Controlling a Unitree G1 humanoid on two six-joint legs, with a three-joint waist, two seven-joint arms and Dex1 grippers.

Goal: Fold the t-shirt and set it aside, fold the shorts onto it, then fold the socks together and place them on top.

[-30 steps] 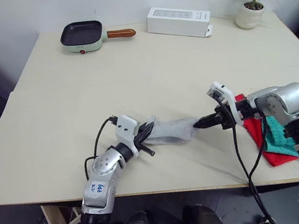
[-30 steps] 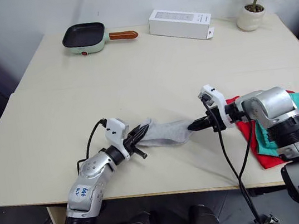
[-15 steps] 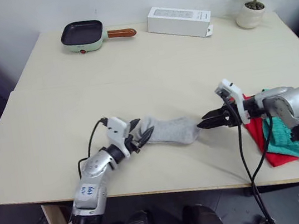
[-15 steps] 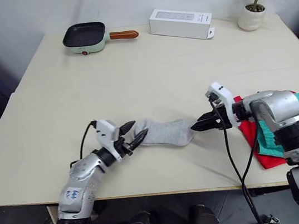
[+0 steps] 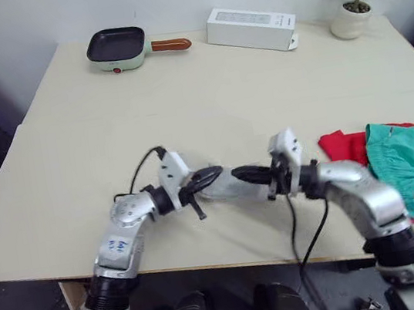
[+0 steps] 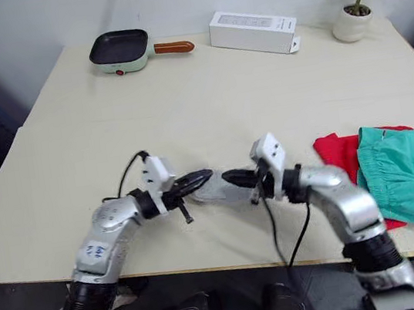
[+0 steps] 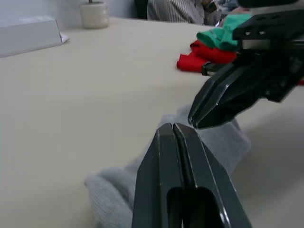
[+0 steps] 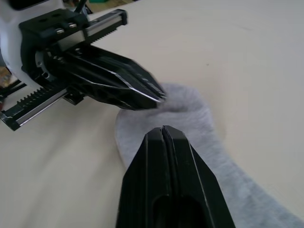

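While both claws are pressed closed, the left gripper (image 5: 212,175) and right gripper (image 5: 242,174) are met tip-to-tip over the socks (image 8: 190,114); bare table (image 5: 205,93) is seen toward 12 o'clock.

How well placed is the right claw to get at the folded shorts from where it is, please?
Probably yes: the right claw sits shut over the socks, and bare table lies between it and the shorts.

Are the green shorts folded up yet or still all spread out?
Folded. The shorts lie in a compact bundle on the red t-shirt, at the table's right edge.
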